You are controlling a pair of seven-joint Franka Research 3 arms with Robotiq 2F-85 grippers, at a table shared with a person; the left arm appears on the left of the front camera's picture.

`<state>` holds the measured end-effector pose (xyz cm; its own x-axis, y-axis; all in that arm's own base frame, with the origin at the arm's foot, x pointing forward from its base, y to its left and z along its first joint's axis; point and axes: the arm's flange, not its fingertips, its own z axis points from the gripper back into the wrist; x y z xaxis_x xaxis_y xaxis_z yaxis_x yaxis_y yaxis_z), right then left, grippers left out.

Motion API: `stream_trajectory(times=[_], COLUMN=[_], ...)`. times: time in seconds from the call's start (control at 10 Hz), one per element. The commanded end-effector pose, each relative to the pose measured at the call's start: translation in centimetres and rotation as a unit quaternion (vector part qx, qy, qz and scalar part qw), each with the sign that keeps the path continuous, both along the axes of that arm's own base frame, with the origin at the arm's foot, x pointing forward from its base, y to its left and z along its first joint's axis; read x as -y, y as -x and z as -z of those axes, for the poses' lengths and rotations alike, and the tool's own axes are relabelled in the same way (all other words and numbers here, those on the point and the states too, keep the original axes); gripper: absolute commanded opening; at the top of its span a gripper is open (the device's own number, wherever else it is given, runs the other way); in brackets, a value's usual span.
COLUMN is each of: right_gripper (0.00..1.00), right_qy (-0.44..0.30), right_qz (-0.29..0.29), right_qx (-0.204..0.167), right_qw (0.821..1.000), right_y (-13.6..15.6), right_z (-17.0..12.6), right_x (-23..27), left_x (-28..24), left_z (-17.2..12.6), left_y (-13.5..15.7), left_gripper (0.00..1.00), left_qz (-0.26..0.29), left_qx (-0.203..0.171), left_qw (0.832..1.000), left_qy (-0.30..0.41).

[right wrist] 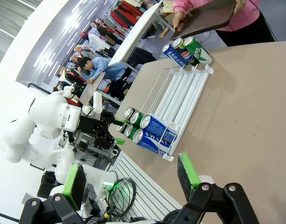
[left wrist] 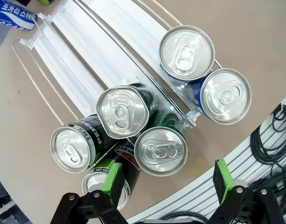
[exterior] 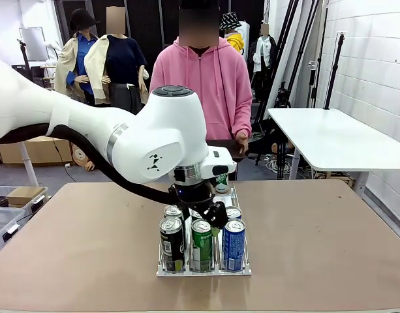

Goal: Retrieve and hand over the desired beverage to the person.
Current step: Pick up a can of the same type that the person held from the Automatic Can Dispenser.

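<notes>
Several upright beverage cans stand at the near end of a clear wire rack (exterior: 203, 270): a black can (exterior: 171, 242), a green can (exterior: 201, 244) and a blue can (exterior: 233, 244) in front, more behind. My left gripper (exterior: 203, 210) hangs open just above them. In its wrist view the left gripper (left wrist: 167, 179) has its green pads apart, with a green can's top (left wrist: 160, 150) just beyond them and a black can (left wrist: 73, 148) to the side. My right gripper (right wrist: 132, 179) is open and holds nothing, near the table's robot-side edge. The person (exterior: 203, 78) in a pink hooded sweatshirt stands at the far side.
The person's hands hold a dark board (right wrist: 208, 18) over the table's far edge. More cans (right wrist: 187, 51) stand at the rack's far end. A white side table (exterior: 330, 137) stands at the right, and boxes (exterior: 20, 195) sit on the floor at the left.
</notes>
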<state>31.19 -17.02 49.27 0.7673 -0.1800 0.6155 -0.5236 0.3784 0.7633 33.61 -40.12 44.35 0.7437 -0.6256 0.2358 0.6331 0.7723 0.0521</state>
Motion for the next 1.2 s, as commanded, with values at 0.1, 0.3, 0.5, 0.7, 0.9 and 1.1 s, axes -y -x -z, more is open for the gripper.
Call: stream_trajectory(times=[0.1,0.3,0.5,0.7,0.9,1.1], right_gripper=[1.00,1.00,1.00,1.00,1.00,1.00], right_qy=[-0.002,-0.002,-0.002,-0.002,-0.002,-0.002], right_qz=[-0.004,-0.004,-0.004,-0.004,-0.004,-0.004], right_qx=[0.006,0.006,0.006,0.006,0.006,0.006], right_qw=[1.000,1.000,1.000,1.000,1.000,1.000], right_y=[0.0,0.0,0.0,0.0,0.0,0.0], right_z=[0.0,0.0,0.0,0.0,0.0,0.0], right_x=[0.0,0.0,0.0,0.0,0.0,0.0], left_x=[1.3,1.7,2.1,2.2,2.3,2.2], left_z=[0.5,1.0,1.8,2.0,2.1,2.1], left_y=[-0.7,-1.2,-1.8,-2.0,-2.3,-2.5], left_gripper=[1.00,1.00,1.00,1.00,1.00,1.00], left_qz=[-0.024,-0.029,-0.042,-0.042,-0.047,-0.053], left_qx=[0.010,0.004,-0.017,-0.020,-0.028,-0.035], left_qw=[0.999,0.999,0.998,0.998,0.998,0.997], left_qy=[-0.031,-0.034,-0.037,-0.038,-0.036,-0.038])
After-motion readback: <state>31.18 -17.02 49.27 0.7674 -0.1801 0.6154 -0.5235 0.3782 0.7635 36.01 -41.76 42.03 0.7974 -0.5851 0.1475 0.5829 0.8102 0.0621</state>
